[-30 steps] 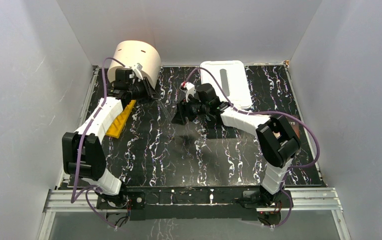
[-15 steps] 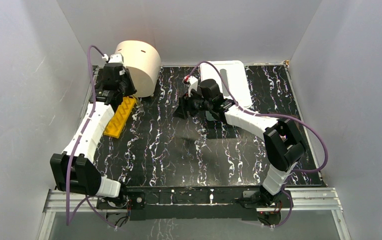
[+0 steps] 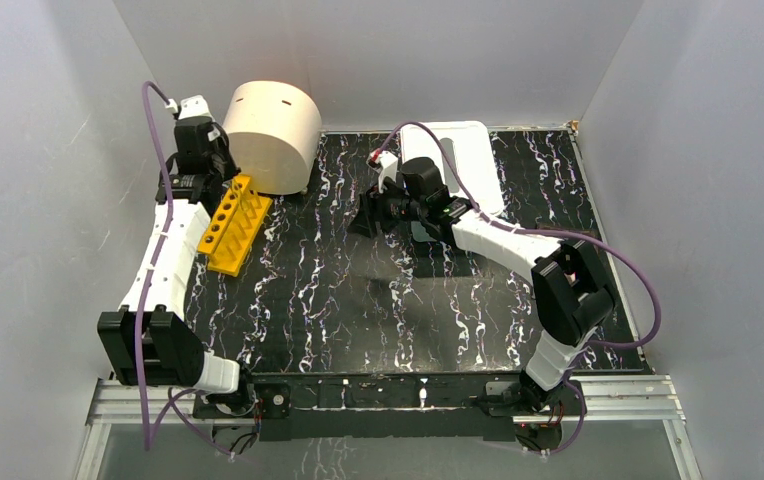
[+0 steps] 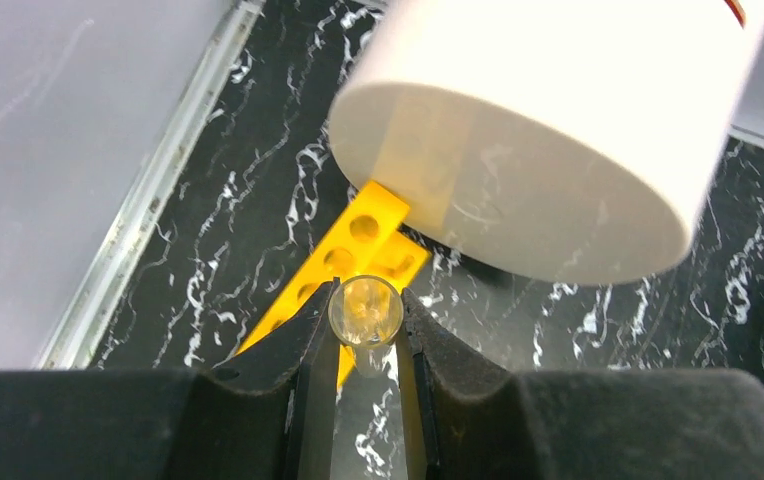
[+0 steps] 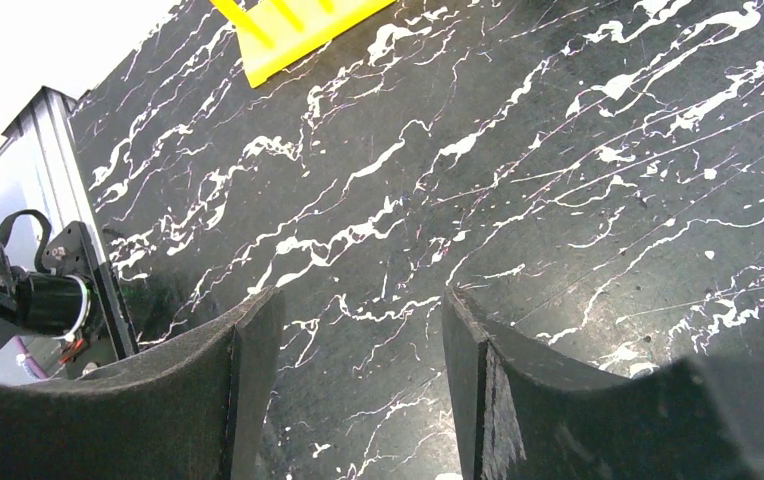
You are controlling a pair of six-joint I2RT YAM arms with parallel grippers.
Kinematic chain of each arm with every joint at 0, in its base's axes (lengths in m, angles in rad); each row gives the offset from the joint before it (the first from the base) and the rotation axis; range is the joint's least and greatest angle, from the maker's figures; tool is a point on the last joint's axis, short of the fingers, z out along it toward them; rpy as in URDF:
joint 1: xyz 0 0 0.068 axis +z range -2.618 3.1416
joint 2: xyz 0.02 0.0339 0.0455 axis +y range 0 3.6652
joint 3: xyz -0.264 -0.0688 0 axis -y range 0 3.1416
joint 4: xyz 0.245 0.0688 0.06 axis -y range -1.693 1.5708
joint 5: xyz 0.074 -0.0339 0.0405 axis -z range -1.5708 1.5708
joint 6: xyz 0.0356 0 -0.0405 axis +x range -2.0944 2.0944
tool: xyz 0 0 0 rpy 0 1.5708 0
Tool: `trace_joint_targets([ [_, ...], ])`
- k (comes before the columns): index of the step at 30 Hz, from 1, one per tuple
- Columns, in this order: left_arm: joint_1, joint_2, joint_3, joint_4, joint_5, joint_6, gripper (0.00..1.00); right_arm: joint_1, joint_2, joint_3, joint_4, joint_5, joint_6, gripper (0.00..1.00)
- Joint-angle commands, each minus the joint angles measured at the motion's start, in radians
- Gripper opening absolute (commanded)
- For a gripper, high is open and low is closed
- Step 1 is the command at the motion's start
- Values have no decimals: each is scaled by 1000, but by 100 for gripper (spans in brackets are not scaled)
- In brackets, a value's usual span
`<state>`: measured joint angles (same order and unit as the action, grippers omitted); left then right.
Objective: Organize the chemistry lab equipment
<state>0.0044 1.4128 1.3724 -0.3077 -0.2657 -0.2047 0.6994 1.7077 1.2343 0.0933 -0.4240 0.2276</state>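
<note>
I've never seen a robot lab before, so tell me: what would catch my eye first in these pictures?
The bright yellow holed rack at the far left, beside a big cream cylinder, stands out against the black marbled table. The left tool pinches a clear glass tube over that rack. The right tool hangs open and empty over the tabletop near the middle.
</note>
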Motion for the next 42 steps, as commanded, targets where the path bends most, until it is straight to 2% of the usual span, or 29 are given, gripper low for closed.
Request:
trace_joint_targets([
  [1,55,-4,27,76,-21,22,17,-8,-58,7,-5,7,-25,66],
  [10,110,-15,-71,202,-8,11,17,-13,-65,1,-21,5,-27,66],
  [16,123,-12,-107,222,4,14,17,-19,-72,-3,-26,8,-27,66],
  [29,127,9,-176,356,27,62,18,-28,-73,-22,-16,-3,-12,66],
  [42,126,18,-245,399,41,82,20,-47,-72,-46,4,0,16,66],
])
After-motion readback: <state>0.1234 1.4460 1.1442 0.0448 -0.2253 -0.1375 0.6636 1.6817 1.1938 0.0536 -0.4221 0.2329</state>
